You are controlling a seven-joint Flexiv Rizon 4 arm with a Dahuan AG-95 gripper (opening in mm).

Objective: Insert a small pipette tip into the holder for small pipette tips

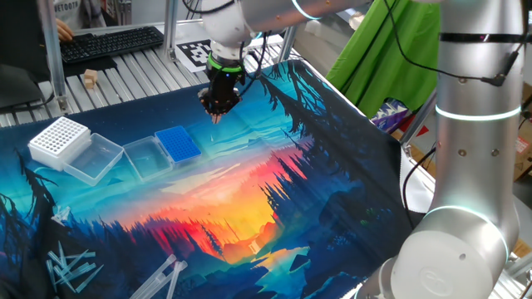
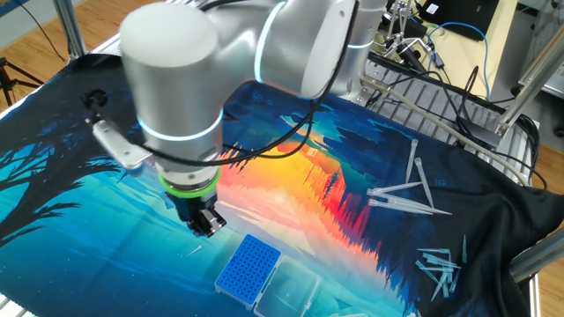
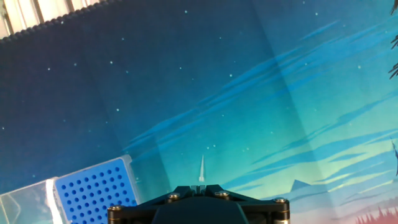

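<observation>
My gripper [image 3: 200,183] is shut on nothing; the small pipette tip [image 3: 201,169], a slender whitish cone, lies on the mat, apart from the fingertips. In one fixed view the gripper [image 1: 219,108] hangs above the mat, up and to the right of the blue holder for small pipette tips [image 1: 178,144], and the tip [image 1: 217,117] shows just below the fingers. The other fixed view has the gripper [image 2: 208,224] to the left of the holder [image 2: 248,267]. In the hand view the holder [image 3: 93,190] lies at the lower left, its clear lid [image 3: 23,204] folded open.
A larger white perforated rack [image 1: 59,138] with its clear lid [image 1: 93,158] stands left of the blue holder. Longer clear tips [image 1: 71,267] lie scattered at the mat's near left corner, and some others [image 2: 405,195] lie on the dark blue part. A keyboard [image 1: 108,41] sits behind the table.
</observation>
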